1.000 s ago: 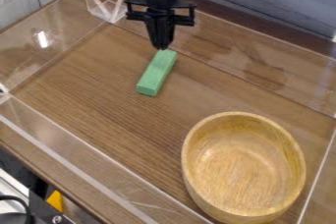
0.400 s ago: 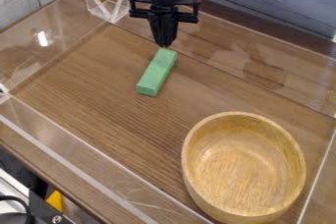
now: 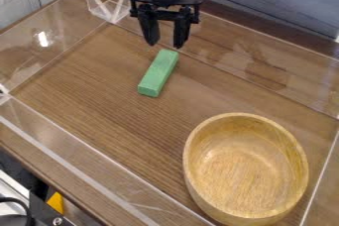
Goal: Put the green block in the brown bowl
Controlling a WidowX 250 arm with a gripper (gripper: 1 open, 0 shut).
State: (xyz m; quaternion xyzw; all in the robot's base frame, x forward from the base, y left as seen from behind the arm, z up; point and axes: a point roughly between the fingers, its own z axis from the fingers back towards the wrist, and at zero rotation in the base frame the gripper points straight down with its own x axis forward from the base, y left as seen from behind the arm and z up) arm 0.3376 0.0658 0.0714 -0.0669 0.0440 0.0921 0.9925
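Observation:
The green block (image 3: 158, 72) lies flat on the wooden table, its long side running from near left to far right. My gripper (image 3: 166, 42) hangs just above and behind the block's far end, not touching it. Its two black fingers (image 3: 150, 35) are spread apart with nothing between them, so it is open. The brown bowl (image 3: 248, 169) stands empty at the near right, well apart from the block and the gripper.
Clear acrylic walls (image 3: 40, 42) ring the table on the left and front. A clear plastic bracket (image 3: 106, 7) stands at the back left beside the arm. A pale wall runs behind.
The gripper's fingers have spread from shut to open. It stays above the block's far end. Block and bowl have not moved.

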